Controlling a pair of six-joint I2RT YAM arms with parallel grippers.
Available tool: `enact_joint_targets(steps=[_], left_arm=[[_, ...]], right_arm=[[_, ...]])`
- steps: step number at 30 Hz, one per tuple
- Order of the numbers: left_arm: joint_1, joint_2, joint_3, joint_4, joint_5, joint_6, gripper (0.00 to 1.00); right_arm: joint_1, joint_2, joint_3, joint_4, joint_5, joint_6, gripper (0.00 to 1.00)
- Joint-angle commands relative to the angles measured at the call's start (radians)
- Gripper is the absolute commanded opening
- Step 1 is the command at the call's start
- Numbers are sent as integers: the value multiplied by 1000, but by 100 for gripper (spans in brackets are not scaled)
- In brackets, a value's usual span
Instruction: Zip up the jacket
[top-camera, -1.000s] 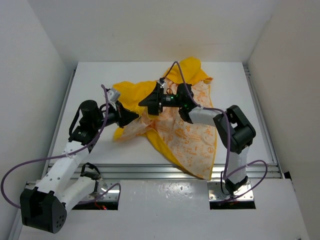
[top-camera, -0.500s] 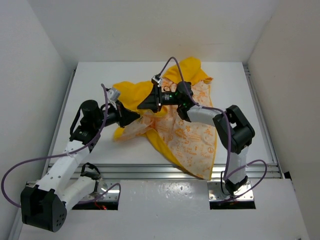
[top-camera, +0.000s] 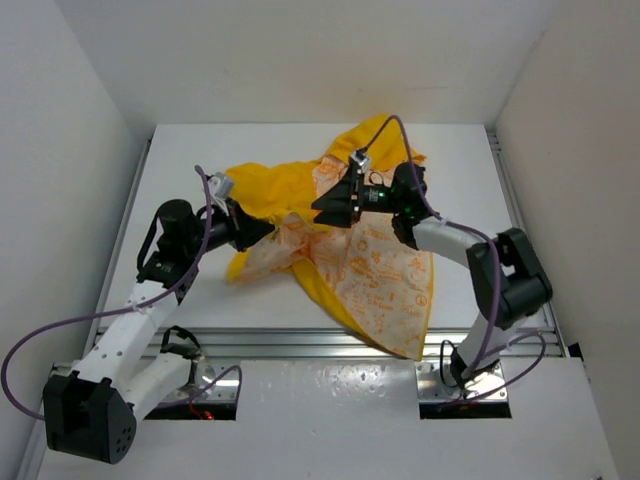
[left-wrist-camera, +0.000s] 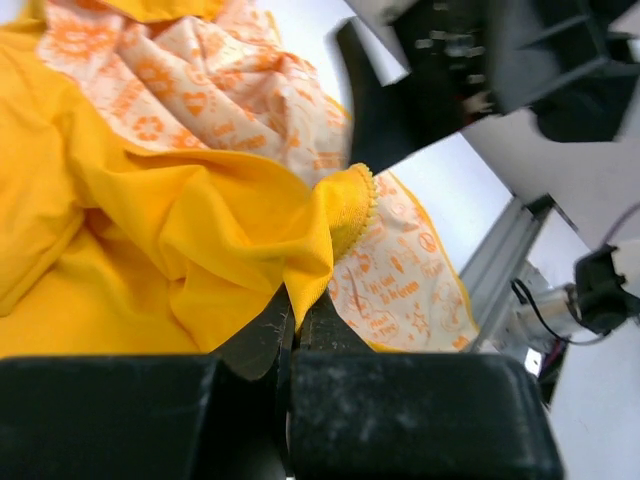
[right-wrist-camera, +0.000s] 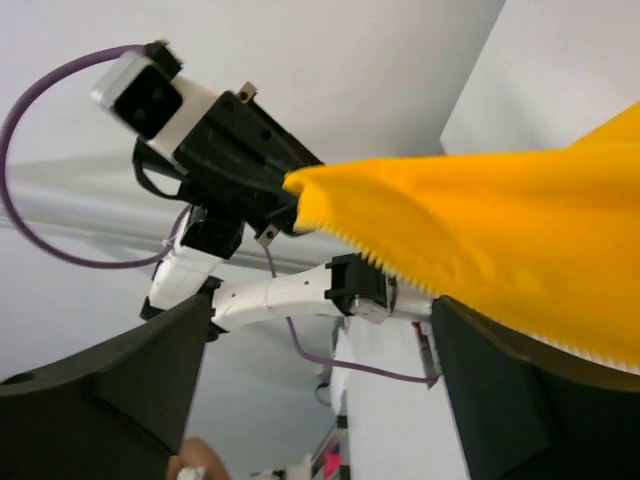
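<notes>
The jacket (top-camera: 385, 275) lies crumpled on the middle of the white tabletop (top-camera: 180, 170), and much of its orange-printed lining is turned up. The left pincer (top-camera: 264, 232) is closed on a fold of the yellow fabric at the jacket's left side. The right pincer (top-camera: 328, 206) has its fingers wide apart, and a yellow edge with zipper teeth runs just in front of them.

White table (top-camera: 180, 160) — white walls (top-camera: 300, 60) on three sides, aluminium rail (top-camera: 300, 345) along its near edge.
</notes>
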Motion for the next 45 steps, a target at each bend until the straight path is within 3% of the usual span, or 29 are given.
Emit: enact_joint_targets(steps=[1,4,5,7,14,25,32,35,36,39,40,41,45], left_arm=[[19,-45,50,23,-64,-8,0],[19,-46,62,23,-106,-19,0],[19,-46,62,23,-120,-19,0],[19,-46,72,48,-111,-43,0],[19,-35,72,68,-86,-66,0],[-12,-64,61,20,-26,-66,0],[-12,-64,61,20,-26,-55,0],[-12,-53,61,20,-26,-55,0],[-12,-53,61,20,-26,-55,0],[-12,-53,61,20,-26,-55,1],[-12,-53,61,20,-17,-55,6],[-12,-53,61,29,15,-55,21],[-23,-29,73,33,79,-28,32]], right_arm=[[-43,-131,-30,-104,24,-126,86],[-19,-134,-21,23,-10,21,78],[-5,-109,-18,63,-23,147,78],[41,-90,-11,126,-31,199,78],[144,-12,78,31,41,53,77],[144,160,319,-56,101,-54,70],[184,179,353,-52,76,-68,53],[205,171,332,-36,64,-82,29],[207,168,329,-30,59,-83,17],[214,159,325,-19,41,-112,4],[214,156,322,-13,36,-129,1],[216,145,321,-16,17,-150,1],[214,119,302,-33,-13,-212,1]])
